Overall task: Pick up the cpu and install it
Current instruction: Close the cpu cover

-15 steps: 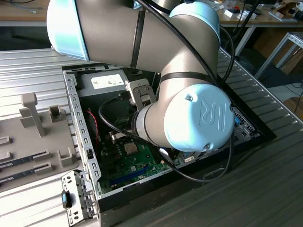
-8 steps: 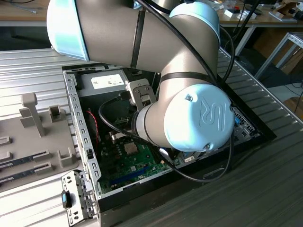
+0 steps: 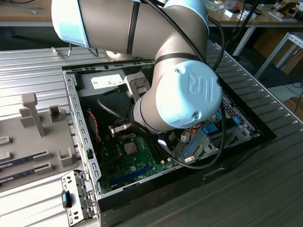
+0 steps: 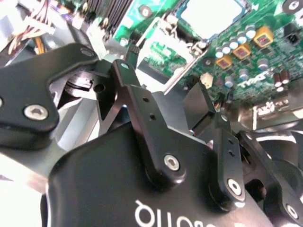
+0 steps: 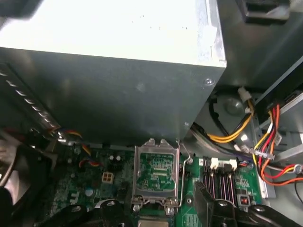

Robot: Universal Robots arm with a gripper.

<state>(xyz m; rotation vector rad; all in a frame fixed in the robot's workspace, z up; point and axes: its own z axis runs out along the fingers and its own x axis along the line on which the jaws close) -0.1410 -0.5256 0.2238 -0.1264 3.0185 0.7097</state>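
The arm (image 3: pixel 184 94) reaches down into the open computer case (image 3: pixel 78 123), its wrist over the middle of the case. Just beyond the case wall, on the exterior view's left, lies a grey tray (image 3: pixel 19 184) of parts. In the first wrist view the grey power supply box (image 5: pixel 109 71) stands at the far end of the green board (image 5: pixel 71 189), with a bundle of cables (image 5: pixel 227 137) beside it.

In the second wrist view the gripper (image 4: pixel 161 87) hovers near the board with its 2 black fingers (image 4: pixel 137 104) spread apart and nothing between them. The jaws are open and empty.

The socket frame (image 5: pixel 156 170) stands tilted up on its hinge at the end nearest the power supply box. The cpu (image 4: pixel 213 14) lies flat in the socket on the board, its silver top bare, just beside the raised frame. In the exterior view it shows as a small grey square (image 3: pixel 131 149) near the board's middle.

The work looks to be at the install step. The chip seems set down and let go, but the frame is not yet shut over it. Any move here calls for care, since the chip is unclamped and the fingers are near the frame.
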